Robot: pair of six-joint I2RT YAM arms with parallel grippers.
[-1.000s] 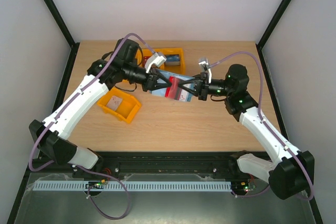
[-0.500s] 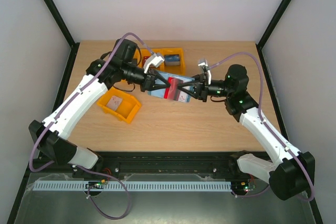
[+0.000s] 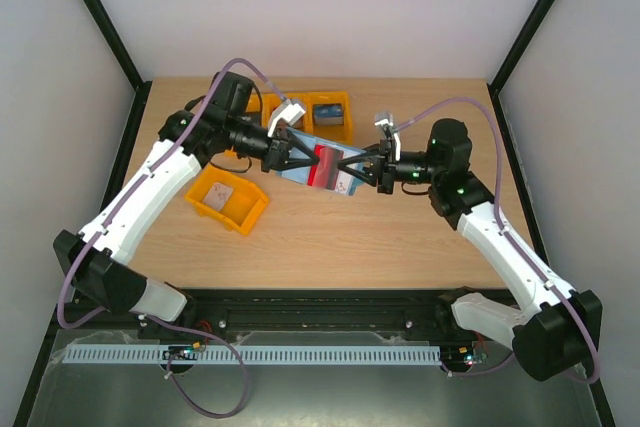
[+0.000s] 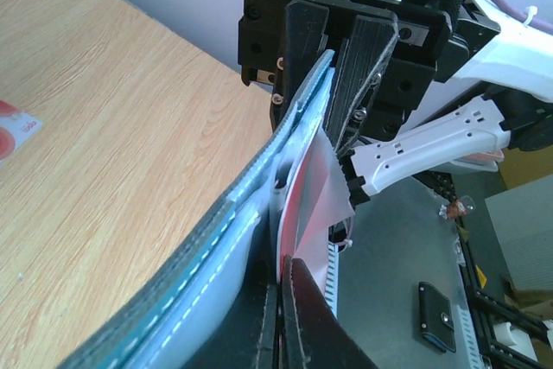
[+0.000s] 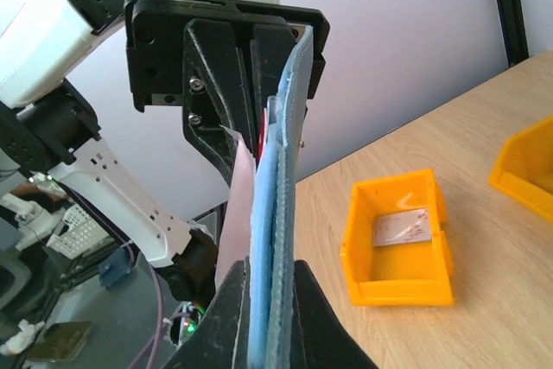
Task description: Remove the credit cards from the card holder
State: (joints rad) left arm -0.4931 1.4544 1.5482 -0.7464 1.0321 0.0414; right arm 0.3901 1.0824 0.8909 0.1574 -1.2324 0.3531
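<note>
The teal-blue card holder (image 3: pixel 338 175) hangs open in the air between both grippers. My right gripper (image 3: pixel 364 169) is shut on its right edge; in the right wrist view the fingers (image 5: pixel 272 300) clamp the blue flaps (image 5: pixel 281 179). My left gripper (image 3: pixel 290 155) is shut on a red credit card that sticks out of the holder's pocket. The left wrist view shows the fingertips (image 4: pixel 285 287) pinching that card (image 4: pixel 313 192) beside the holder (image 4: pixel 207 257). A white card with a red round mark (image 4: pixel 13 127) lies on the table.
An orange bin (image 3: pixel 228 199) at front left holds a pale card (image 3: pixel 222 193), also seen in the right wrist view (image 5: pixel 402 227). Two more orange bins (image 3: pixel 325 112) stand at the back, one with a dark blue item. Black frame posts flank the table.
My left gripper has moved left and slightly back with the card, so more of the red card shows outside the holder. The right gripper has not moved.
</note>
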